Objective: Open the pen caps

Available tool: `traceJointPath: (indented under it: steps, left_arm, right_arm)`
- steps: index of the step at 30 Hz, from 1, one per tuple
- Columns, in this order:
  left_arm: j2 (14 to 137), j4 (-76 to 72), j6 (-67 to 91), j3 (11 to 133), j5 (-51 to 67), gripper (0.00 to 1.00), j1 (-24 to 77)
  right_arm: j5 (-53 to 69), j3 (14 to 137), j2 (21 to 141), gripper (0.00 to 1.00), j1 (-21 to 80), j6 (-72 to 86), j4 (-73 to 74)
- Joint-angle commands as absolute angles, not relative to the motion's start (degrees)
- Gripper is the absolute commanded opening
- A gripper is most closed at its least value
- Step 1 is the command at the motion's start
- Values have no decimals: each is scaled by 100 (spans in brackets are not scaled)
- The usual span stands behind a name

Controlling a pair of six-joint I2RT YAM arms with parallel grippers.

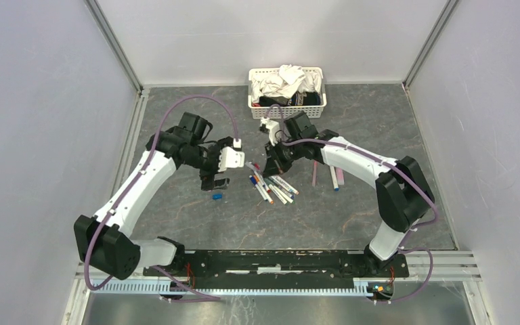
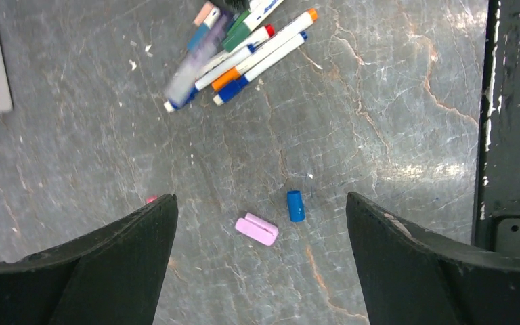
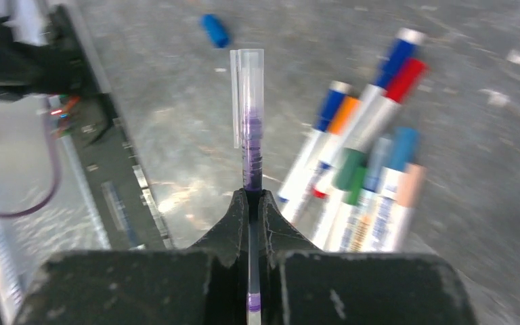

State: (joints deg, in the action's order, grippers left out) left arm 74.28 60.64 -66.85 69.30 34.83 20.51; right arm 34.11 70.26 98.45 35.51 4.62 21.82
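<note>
My right gripper (image 3: 251,196) is shut on a slim purple pen (image 3: 250,145) with a clear cap (image 3: 249,81), held above the table beside the pile of pens (image 3: 365,162). In the top view this gripper (image 1: 271,167) hovers at the far end of the pile (image 1: 272,187). My left gripper (image 2: 261,198) is open and empty, above a loose pink cap (image 2: 256,229) and a loose blue cap (image 2: 296,206) lying on the table. The blue cap also shows in the top view (image 1: 217,196) and in the right wrist view (image 3: 214,30). The left gripper (image 1: 214,181) sits left of the pile.
A white basket (image 1: 286,108) of cloths stands at the back. Three separate pens (image 1: 337,178) lie right of the pile. A tiny pink-red bit (image 2: 151,199) lies by my left finger. The black base rail (image 1: 277,261) runs along the near edge.
</note>
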Motion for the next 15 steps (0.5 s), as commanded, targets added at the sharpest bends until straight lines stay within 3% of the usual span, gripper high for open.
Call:
traceJointPath:
  steps: [1,10,15]
  left_arm:
    - [7175,5824,-7603,6670,3367,97,2436]
    - [7200,5537,-8068,6398,2622,79,3074]
    - [7360,5554,-8137,6407,2541,61,3221]
  right_arm:
    - [4923,7394,9989,0,3833,809,2168]
    - [5819,7498,10268,0,4016,1421,1499]
    - [6024,7515,10395,0,4068,1675,1227]
